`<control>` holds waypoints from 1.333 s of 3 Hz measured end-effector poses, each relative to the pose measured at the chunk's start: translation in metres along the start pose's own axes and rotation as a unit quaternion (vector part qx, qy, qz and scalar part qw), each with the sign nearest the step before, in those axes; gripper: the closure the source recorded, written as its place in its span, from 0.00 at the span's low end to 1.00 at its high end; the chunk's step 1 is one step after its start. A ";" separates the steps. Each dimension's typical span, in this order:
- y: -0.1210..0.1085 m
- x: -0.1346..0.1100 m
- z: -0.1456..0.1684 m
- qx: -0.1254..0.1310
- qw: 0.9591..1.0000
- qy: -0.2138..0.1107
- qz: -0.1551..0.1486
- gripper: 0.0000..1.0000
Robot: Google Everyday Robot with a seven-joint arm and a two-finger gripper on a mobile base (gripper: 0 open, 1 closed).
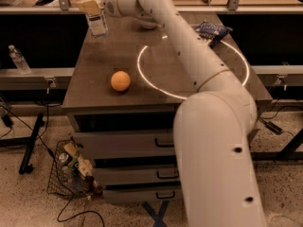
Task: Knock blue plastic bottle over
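The blue plastic bottle (98,23) is above the far left corner of the dark table (94,93). It is clear with a white label, and it hangs tilted in my gripper. My gripper (90,6) is at the end of the long white arm, which reaches across the table from the right. The gripper sits against the bottle's upper part and hides some of it. An orange ball (120,81) lies on the table nearer the front, apart from both.
A blue snack bag (213,30) lies at the far right of the table. A ring of light (156,86) marks the tabletop. A small clear bottle (18,59) stands on a rail to the left. A wire basket (71,174) of litter sits on the floor.
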State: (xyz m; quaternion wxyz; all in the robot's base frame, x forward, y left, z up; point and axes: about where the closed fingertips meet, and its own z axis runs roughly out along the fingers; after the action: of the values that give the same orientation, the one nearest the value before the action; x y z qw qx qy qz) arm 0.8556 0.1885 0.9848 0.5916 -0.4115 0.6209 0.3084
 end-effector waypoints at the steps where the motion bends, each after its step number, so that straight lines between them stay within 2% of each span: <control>1: 0.008 -0.015 -0.057 0.004 1.000 0.016 -0.021 1.00; 2: 0.029 -0.011 -0.134 0.025 0.997 0.075 -0.009 1.00; 3: 0.057 0.019 -0.182 0.042 0.986 0.161 0.025 1.00; 4: 0.061 0.044 -0.211 0.057 0.970 0.231 0.040 1.00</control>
State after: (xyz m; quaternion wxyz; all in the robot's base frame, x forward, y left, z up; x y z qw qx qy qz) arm 0.7022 0.0271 0.9582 0.4414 -0.4119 0.7735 0.1927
